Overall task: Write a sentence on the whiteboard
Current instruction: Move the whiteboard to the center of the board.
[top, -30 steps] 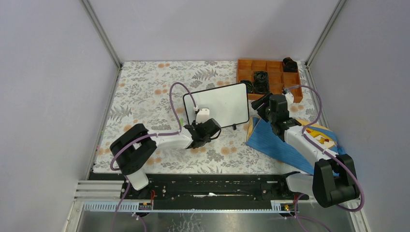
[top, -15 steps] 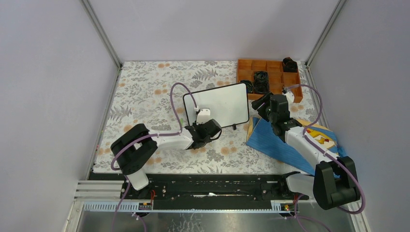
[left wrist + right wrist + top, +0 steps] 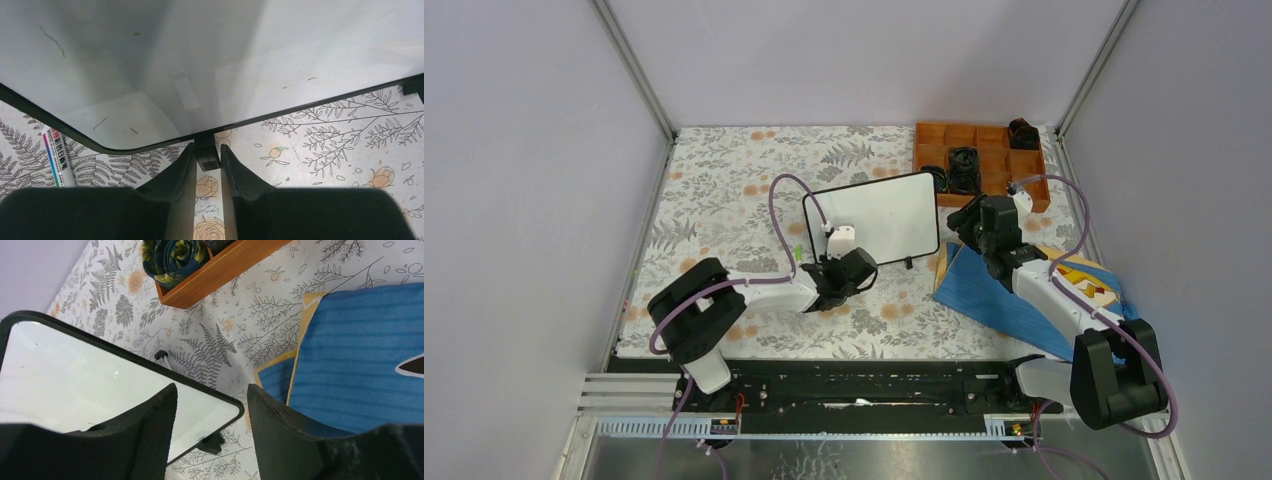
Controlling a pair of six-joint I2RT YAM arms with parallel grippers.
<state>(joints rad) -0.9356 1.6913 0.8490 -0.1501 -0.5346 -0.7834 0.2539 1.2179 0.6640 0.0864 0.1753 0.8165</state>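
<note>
The whiteboard (image 3: pixel 874 218) lies on the floral tablecloth, white with a thin black frame. No written sentence shows on it, only faint smudges. It fills the top of the left wrist view (image 3: pixel 210 60). My left gripper (image 3: pixel 861 268) is at its near edge, the jaws closed on a small black foot (image 3: pixel 207 157) under the frame. My right gripper (image 3: pixel 970 214) is open over the board's right corner (image 3: pixel 75 365). One finger (image 3: pixel 150 430) is above the board, the other (image 3: pixel 280 430) beside the blue cloth (image 3: pixel 360 355).
A marker (image 3: pixel 55 159) with a white label lies by the board's near left corner. An orange wooden tray (image 3: pixel 980 160) with dark rolled items stands at the back right. The blue cloth (image 3: pixel 1014 300) lies under my right arm. Grey walls enclose the table.
My left arm has shifted slightly toward the near left. The whiteboard and my right arm have stayed in place.
</note>
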